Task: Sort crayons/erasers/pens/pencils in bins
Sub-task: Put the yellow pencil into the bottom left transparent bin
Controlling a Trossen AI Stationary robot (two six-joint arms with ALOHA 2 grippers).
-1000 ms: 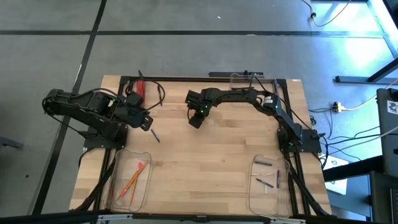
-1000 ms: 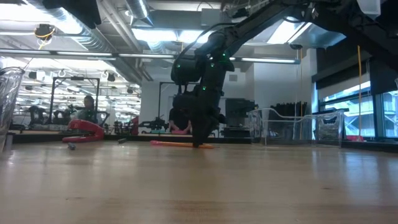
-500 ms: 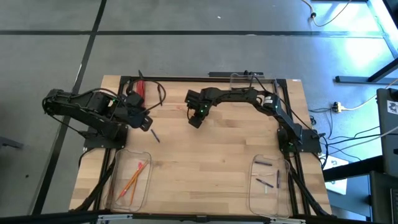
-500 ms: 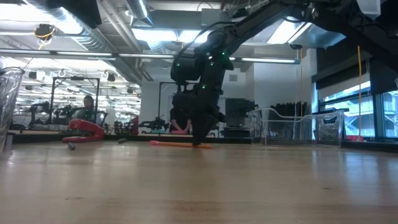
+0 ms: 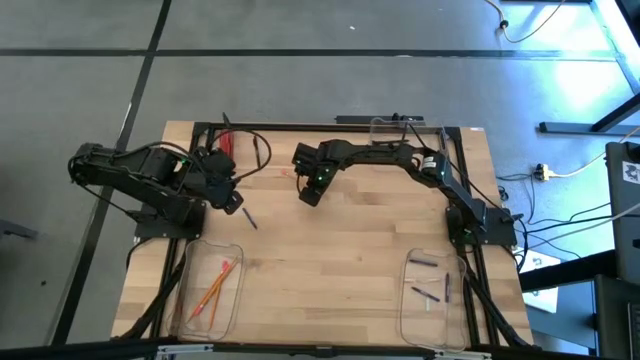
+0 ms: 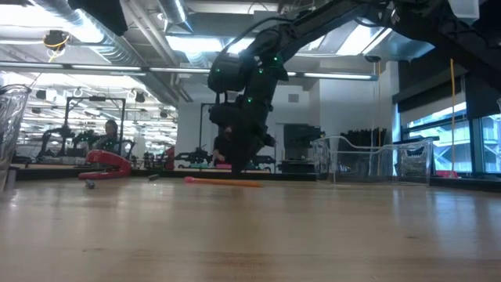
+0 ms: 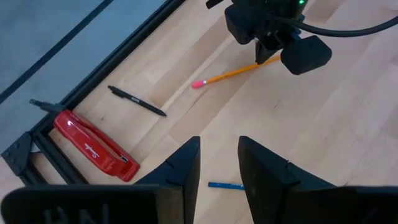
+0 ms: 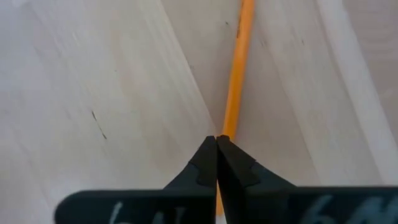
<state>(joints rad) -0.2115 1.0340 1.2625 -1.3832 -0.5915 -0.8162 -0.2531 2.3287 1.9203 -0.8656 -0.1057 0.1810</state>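
Note:
An orange pencil with a pink eraser end lies about level at the table's far middle, and my right gripper is shut just above it. The eraser end points toward the table's left. My left gripper hangs open above the table's left side with nothing between its fingers. Below it a short blue stick lies on the wood. A black pen lies near the far left edge. A clear bin at the near left holds pencils, and another at the near right holds dark sticks. My right gripper is over the pencil's orange shaft with nothing between its two fingers, away from the eraser end. The fingers come steeply from above. The pencil lies about level on the table.
A red flat object lies at the far left by the frame rail. A third clear bin stands at the far right. A black frame rail runs along the far edge. Bare wood lies between the two near bins.
My right gripper has risen a little and shifted toward the table's left, and the pencil has moved slightly left. My left gripper has rolled somewhat about its own axis without changing place.

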